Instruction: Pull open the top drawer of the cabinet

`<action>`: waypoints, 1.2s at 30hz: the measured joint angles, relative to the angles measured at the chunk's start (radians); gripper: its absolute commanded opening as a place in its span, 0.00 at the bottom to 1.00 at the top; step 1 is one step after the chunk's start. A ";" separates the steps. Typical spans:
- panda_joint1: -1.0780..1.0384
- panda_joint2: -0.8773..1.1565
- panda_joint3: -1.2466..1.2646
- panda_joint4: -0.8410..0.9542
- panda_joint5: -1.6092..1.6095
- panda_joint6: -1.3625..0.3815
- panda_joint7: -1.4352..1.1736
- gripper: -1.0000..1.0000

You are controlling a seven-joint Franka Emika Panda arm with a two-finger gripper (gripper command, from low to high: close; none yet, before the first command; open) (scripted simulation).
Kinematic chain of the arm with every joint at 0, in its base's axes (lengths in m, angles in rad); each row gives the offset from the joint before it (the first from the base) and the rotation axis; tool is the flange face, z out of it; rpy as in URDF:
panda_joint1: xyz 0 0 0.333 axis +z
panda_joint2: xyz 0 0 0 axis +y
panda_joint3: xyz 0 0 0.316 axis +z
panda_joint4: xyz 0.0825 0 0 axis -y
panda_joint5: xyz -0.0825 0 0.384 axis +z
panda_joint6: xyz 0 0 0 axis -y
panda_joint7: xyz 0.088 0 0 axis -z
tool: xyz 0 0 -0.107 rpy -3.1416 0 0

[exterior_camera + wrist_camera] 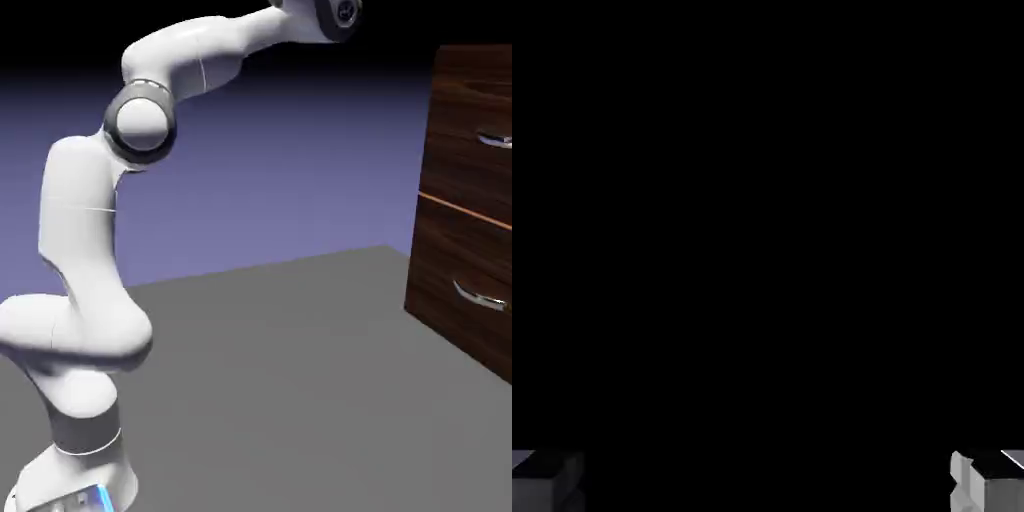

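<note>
- Overhead, the white arm [100, 250] rises from the exterior view's lower left, bends at a grey-ringed joint [141, 120], then runs up and to the right; its last visible joint cap sits at the top edge, and the hand itself is cut off above the frame.
- Fingers [542, 480]: seen only in the hand view, as two small grey tips in the bottom corners, one far left, one far right; spread wide, with nothing between them; gripper [768, 482] midpoint falls on plain black.
- Hand view otherwise wholly dark; no surface or object can be made out in it.
- Cabinet [465, 270]: dark brown wood grain, standing at the exterior view's right edge on the grey table [290, 400]; only its left part shows, the rest runs out of frame.
- Top drawer [465, 130]: uppermost front panel, flush with the panel beneath it, so shut; its slim silver handle [494, 140] shows only partly at the right edge.
- Thin light seam [465, 210] runs slantwise under the top drawer, dividing it from the lower panel [455, 290]; that lower panel carries its own curved silver handle [478, 296].
- Arm and cabinet well apart; the arm's upper end sits higher than the cabinet's top and to its left; no contact with drawer or handle.
- Backdrop blue-violet, fading to black at the top.
</note>
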 measured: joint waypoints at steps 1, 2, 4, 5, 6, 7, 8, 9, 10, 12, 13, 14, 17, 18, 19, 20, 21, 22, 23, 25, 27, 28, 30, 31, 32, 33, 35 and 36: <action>0.032 0.019 -0.036 0.008 0.010 -0.004 -0.004 0.50; 0.064 0.038 -0.072 0.015 0.019 -0.008 -0.009 0.50; 0.127 0.076 -0.145 0.030 0.038 -0.015 -0.018 0.50; 0.159 0.095 -0.181 0.038 0.048 -0.019 -0.022 0.50; 0.191 0.115 -0.217 0.045 0.057 -0.023 -0.027 0.50; 0.223 0.134 -0.254 0.053 0.067 -0.027 -0.031 0.50; 0.255 0.153 -0.290 0.060 0.076 -0.030 -0.036 0.50; 0.287 0.172 -0.326 0.068 0.086 -0.034 -0.040 0.50; 0.318 0.191 -0.362 0.075 0.095 -0.038 -0.045 0.50; 0.366 0.229 -0.435 0.090 0.114 -0.045 -0.054 0.50; 0.401 0.248 -0.471 0.098 0.124 -0.049 -0.058 0.50; 0.431 0.267 -0.507 0.105 0.133 -0.053 -0.063 0.50; 0.527 0.325 -0.616 0.128 0.162 -0.064 -0.076 0.50; 0.562 0.344 -0.652 0.135 0.171 -0.068 -0.081 0.50; 0.596 0.363 -0.688 0.143 0.181 -0.072 -0.085 0.50; 0.631 0.382 -0.725 0.150 0.190 -0.076 -0.090 0.50; 0.666 0.401 -0.761 0.158 0.200 -0.080 -0.094 0.50; 0.699 0.420 -0.797 0.165 0.209 -0.083 -0.098 0.50; 0.732 0.439 -0.834 0.173 0.219 -0.087 -0.103 0.50; 0.795 0.477 -0.906 0.188 0.238 -0.095 -0.112 0.50; 0.858 0.515 -0.979 0.203 0.257 -0.102 -0.121 0.50; 0.890 0.535 -1.015 0.210 0.266 -0.106 -0.125 0.50; 0.954 0.573 -1.087 0.225 0.285 -0.114 -0.134 0.50; 0.986 0.592 -1.123 0.233 0.295 -0.117 -0.139 0.50; 1.017 0.611 -1.160 0.240 0.304 -0.121 -0.143 0.50; 1.049 0.630 -1.196 0.248 0.314 -0.125 -0.148 0.50; 1.113 0.668 -1.268 0.263 0.333 -0.133 -0.157 0.50; 1.144 0.687 -1.305 0.270 0.342 -0.136 -0.161 0.50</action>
